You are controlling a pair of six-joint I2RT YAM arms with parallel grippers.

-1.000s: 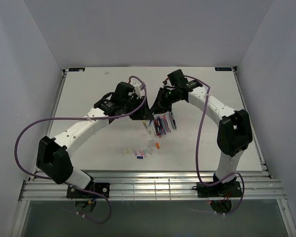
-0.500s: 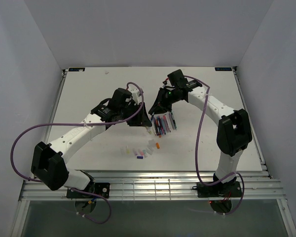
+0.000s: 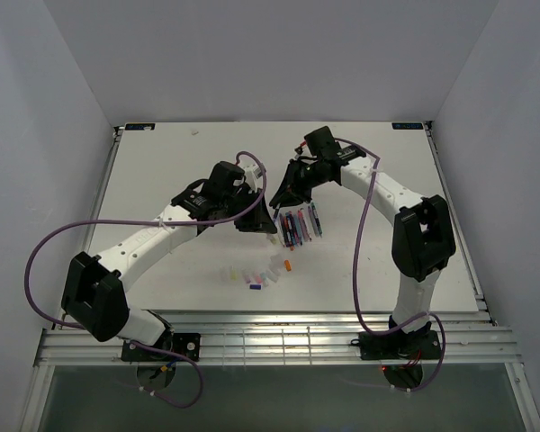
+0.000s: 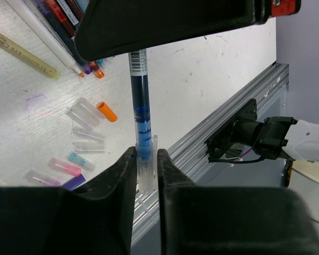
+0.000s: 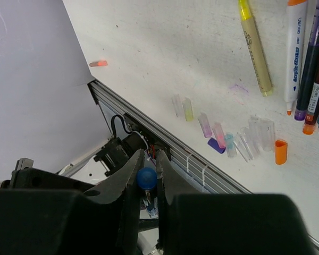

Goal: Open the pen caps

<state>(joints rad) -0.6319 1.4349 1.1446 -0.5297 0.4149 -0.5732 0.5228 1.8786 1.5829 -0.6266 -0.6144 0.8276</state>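
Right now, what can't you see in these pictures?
Left wrist: top end of the clear-barrelled blue-ink pen, behind the black right hand.
Left wrist: its clear plastic cap, partly covered by the left hand.
Right wrist: the pen's barrel, hidden by that hand's fingers.
Top: tiny loose plastic caps, too small to count.

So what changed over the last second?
Left arm's elbow swung outward, then back; right arm's elbow edged left. Both claws stayed together by the pen row: left claw on the clear cap, right claw on the blue pen. Loose caps unmoved.
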